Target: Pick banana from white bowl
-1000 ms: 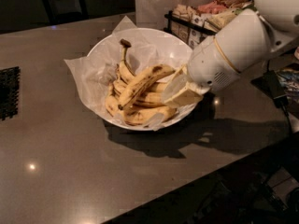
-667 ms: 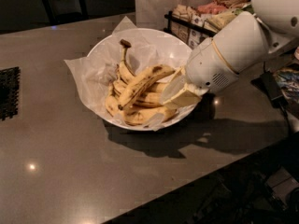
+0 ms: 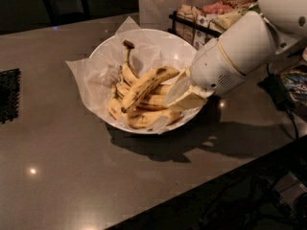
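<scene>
The white bowl (image 3: pixel 108 51), lined with crinkled white paper, stands on the grey counter and holds several bananas. The banana (image 3: pixel 144 84), the longest one, lies diagonally on top of the pile, with its dark blotch near its upper right end. A shorter banana with an upright dark stem (image 3: pixel 127 56) lies behind it. My gripper (image 3: pixel 181 96) reaches in over the bowl's right rim, down at the level of the pile. It sits just below and right of the long banana's blotched end. The white arm behind it hides the bowl's right edge.
A black wire rack (image 3: pixel 201 25) with packaged snacks stands behind the bowl at the right. A black grille (image 3: pixel 8 95) is set in the counter at the left edge. Dark cables (image 3: pixel 280 92) lie at the right. The counter's front edge runs diagonally below.
</scene>
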You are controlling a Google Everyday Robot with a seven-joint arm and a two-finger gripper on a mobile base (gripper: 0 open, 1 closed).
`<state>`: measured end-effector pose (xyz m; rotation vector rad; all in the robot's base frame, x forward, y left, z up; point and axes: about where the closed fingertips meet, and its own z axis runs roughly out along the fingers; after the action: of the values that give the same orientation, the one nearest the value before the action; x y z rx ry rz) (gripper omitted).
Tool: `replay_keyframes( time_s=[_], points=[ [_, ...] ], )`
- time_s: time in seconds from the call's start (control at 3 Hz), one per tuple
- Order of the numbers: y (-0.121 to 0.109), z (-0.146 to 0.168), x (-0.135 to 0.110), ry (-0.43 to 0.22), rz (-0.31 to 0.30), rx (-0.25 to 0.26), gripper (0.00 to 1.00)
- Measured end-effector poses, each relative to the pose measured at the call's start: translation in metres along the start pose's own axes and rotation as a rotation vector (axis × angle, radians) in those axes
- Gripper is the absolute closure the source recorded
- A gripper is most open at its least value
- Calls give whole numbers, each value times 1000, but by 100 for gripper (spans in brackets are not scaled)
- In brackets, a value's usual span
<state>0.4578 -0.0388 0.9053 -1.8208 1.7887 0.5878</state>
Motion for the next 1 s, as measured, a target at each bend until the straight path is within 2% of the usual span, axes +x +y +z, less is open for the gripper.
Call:
replay_keyframes(
  time_s=[0.33,0.67,1.0],
  points=[
    [-8,-2,-3,53,-20,-4,12],
    [-21,-7,-8,113,-48,12,0],
    [-37,-8,-14,158,-74,22,0]
  ],
)
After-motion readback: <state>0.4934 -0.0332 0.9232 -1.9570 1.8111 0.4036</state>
